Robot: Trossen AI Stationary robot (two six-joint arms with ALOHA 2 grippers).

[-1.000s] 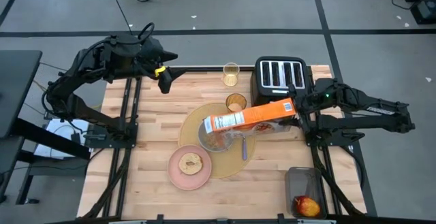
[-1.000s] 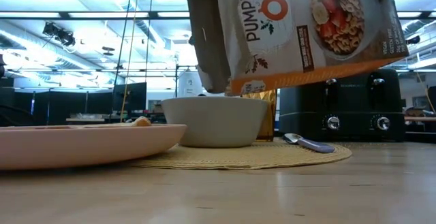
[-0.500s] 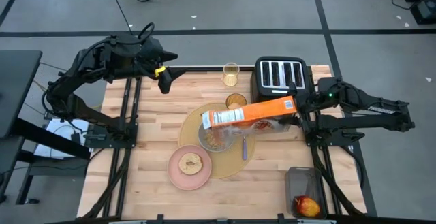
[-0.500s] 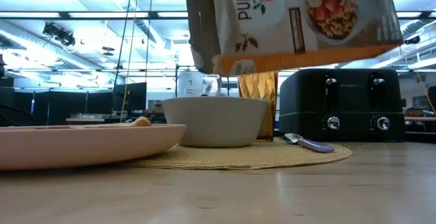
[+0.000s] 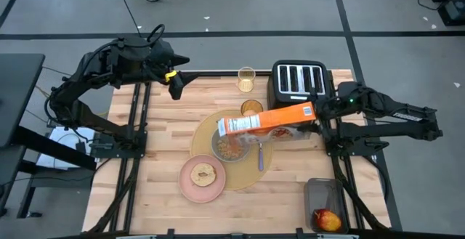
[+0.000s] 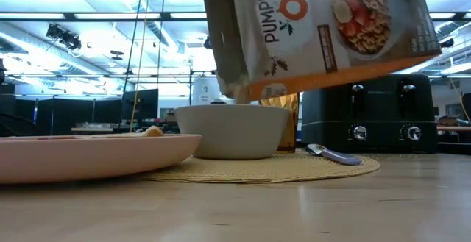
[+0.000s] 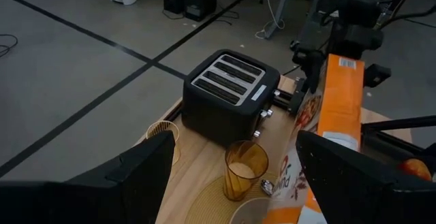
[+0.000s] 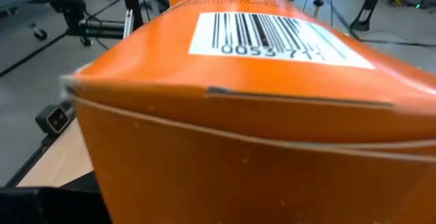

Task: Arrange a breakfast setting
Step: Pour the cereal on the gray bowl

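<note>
Four cameras: one overhead, one at table level, one on each wrist.

The high view looks straight down on the whole table [image 5: 163, 123]. The low view looks level across it, close behind the pink plate [image 6: 88, 154]. The left wrist view faces the black toaster [image 7: 228, 94] from afar; the right presses against the orange cereal box [image 8: 259, 115], shared by all.

orange cereal box [image 5: 267, 121], grey bowl [image 6: 233, 131], pink plate [image 5: 203, 179]
</note>
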